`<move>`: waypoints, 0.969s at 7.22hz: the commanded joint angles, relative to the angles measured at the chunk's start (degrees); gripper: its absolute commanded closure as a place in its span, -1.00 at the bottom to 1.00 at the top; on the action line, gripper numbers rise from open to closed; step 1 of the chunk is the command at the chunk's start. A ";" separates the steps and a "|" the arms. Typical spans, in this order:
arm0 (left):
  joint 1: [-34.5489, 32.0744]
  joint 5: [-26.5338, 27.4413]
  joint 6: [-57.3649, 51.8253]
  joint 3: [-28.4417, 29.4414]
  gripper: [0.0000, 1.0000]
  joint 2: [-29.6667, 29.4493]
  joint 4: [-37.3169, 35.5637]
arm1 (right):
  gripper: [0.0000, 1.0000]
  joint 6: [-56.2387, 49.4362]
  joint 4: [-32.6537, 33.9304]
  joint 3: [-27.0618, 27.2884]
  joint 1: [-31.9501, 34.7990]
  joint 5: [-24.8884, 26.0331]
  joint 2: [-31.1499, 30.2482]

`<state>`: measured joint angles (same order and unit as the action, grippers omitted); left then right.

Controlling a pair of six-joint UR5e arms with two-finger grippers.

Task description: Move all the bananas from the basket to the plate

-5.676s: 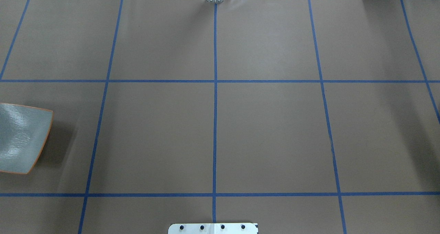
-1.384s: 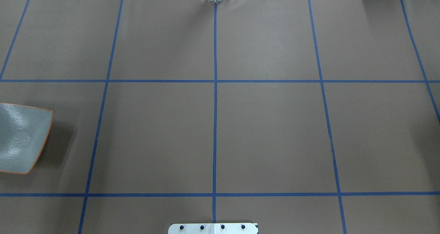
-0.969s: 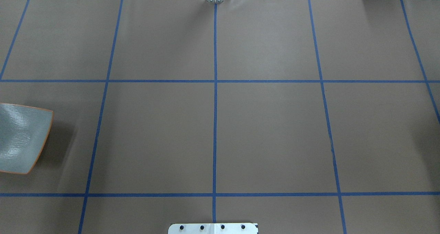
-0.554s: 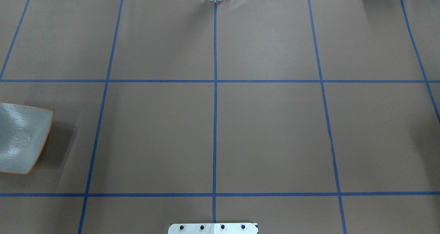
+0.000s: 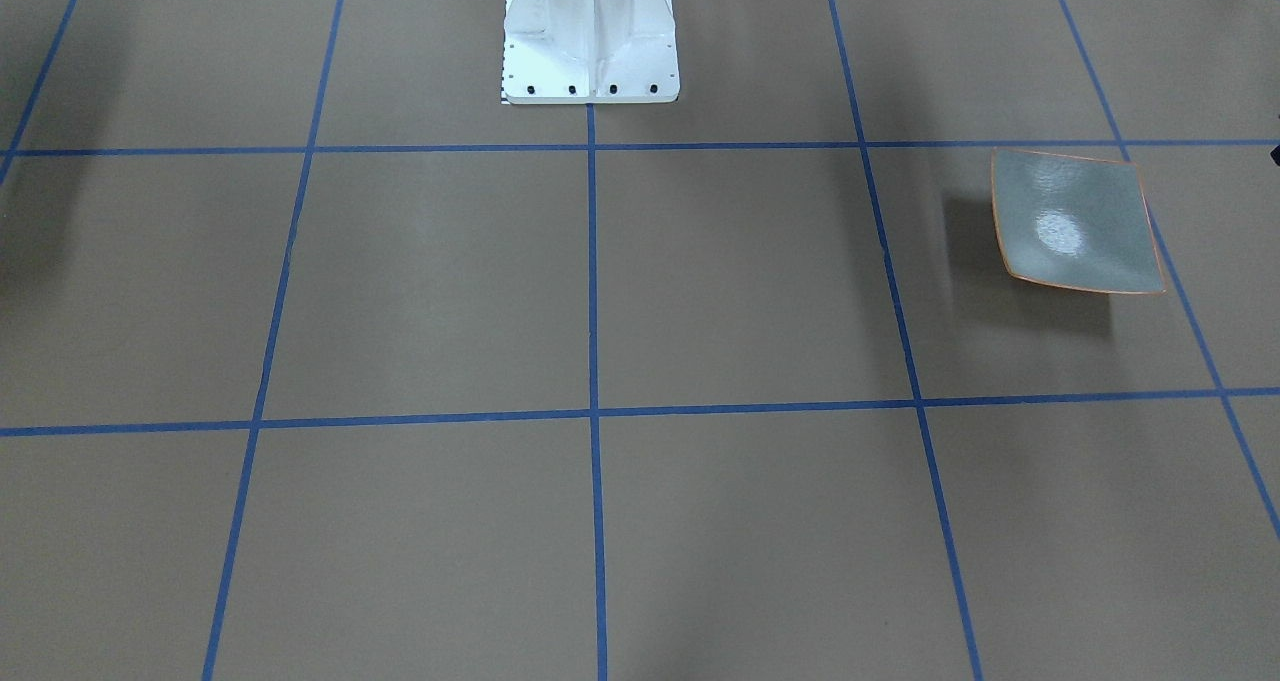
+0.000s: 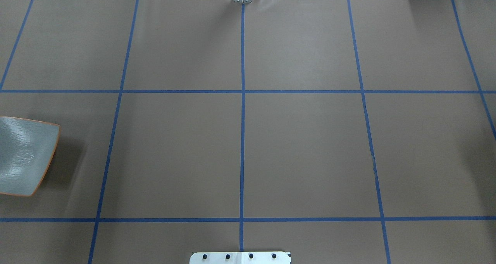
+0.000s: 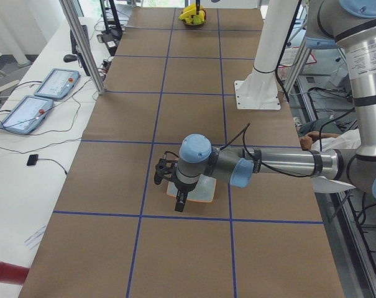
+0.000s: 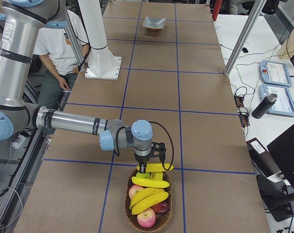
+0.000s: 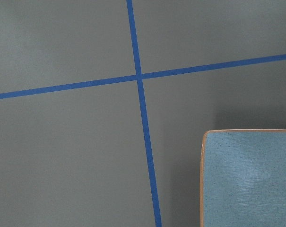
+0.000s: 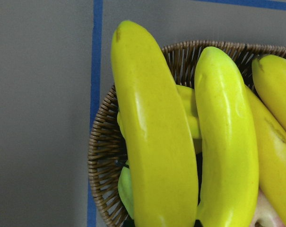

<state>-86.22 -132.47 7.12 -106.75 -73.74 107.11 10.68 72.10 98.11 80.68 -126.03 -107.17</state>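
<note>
The plate sits at the right of the front-facing view, on the brown tabletop ruled with blue tape. In the left side view, the left gripper hangs over the plate at the frame's centre; I cannot tell whether it is open or closed. In the right side view, the right gripper is low over the basket at the bottom centre, right at the topmost of the bananas; its grip cannot be told either. Apples lie among the bananas
</note>
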 commanded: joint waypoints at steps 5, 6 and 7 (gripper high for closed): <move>0.00 -2.95 3.49 -0.12 -1.00 -0.70 0.03 | 1.00 3.89 2.17 5.78 1.41 -17.80 4.32; 0.09 -5.06 5.52 -0.30 -1.00 -1.57 0.12 | 1.00 8.00 1.91 5.86 0.97 -20.11 7.47; 0.09 -8.65 8.23 -0.30 -1.00 -3.06 -0.05 | 1.00 12.48 1.91 5.95 -1.12 -21.61 11.68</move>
<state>-86.17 -137.40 12.24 -106.99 -75.29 107.16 17.96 74.14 103.97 81.35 -144.76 -100.09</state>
